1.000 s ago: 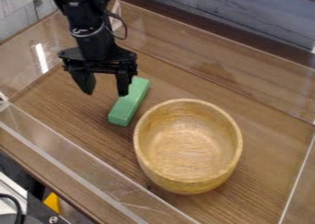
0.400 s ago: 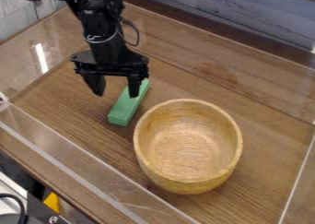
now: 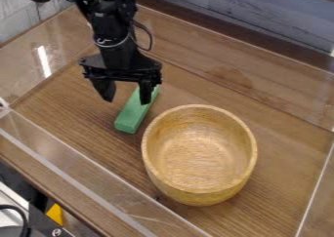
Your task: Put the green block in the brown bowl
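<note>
Hovering low over the far end of the green block [image 3: 132, 112], the claw [image 3: 124, 91] points nearly straight down with its fingers spread wide and nothing between them. No contact with the block can be confirmed from this single view.

Block position: flat on the wooden tabletop [image 3: 78, 148], just beside the brown bowl [image 3: 198, 153], off the bowl's upper-left rim and apparently not touching it. Bowl is empty.

Key relation: the block's long axis runs diagonally in the picture, from lower-left near end to upper-right far end. The claw sits at the upper end, so most of the block lies below and slightly toward the camera from the fingertips. The two fingers do not yet appear to stand on either side of the narrow width, across the long axis, which is the orientation a pinch would need.

Judgement: approach step, grasp not yet made. Next move probably calls for a small shift to straddle the block, a short descent, then closing across the width. Risk: gripping so near one end may let the bar tilt on lifting.
</note>
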Available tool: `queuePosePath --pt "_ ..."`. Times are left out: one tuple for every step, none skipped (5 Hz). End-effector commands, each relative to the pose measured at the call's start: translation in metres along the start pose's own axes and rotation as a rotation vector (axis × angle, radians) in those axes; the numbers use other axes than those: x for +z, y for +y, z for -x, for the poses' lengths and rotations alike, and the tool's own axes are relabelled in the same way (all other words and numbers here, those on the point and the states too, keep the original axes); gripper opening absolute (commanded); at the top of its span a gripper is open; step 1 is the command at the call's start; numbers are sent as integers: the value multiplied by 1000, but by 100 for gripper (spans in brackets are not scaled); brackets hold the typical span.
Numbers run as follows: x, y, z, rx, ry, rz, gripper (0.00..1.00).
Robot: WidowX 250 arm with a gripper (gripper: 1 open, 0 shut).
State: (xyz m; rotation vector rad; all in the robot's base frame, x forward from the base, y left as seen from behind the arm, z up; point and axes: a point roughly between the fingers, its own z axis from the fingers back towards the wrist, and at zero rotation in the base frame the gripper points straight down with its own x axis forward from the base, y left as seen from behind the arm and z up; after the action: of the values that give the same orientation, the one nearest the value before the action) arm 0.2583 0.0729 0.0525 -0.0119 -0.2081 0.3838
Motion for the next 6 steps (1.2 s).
queuePosePath --pt "5 -3 -7 -18 -35 1 100" --pt "5 -3 -8 -25 -41 0 100" --pt "5 -3 -8 -29 -45 -1 100" --pt "6 -4 -8 -36 -49 -2 100" --pt "6 -3 -8 -40 -52 -4 100" --pt "6 -2 -8 -42 -54 -5 100"
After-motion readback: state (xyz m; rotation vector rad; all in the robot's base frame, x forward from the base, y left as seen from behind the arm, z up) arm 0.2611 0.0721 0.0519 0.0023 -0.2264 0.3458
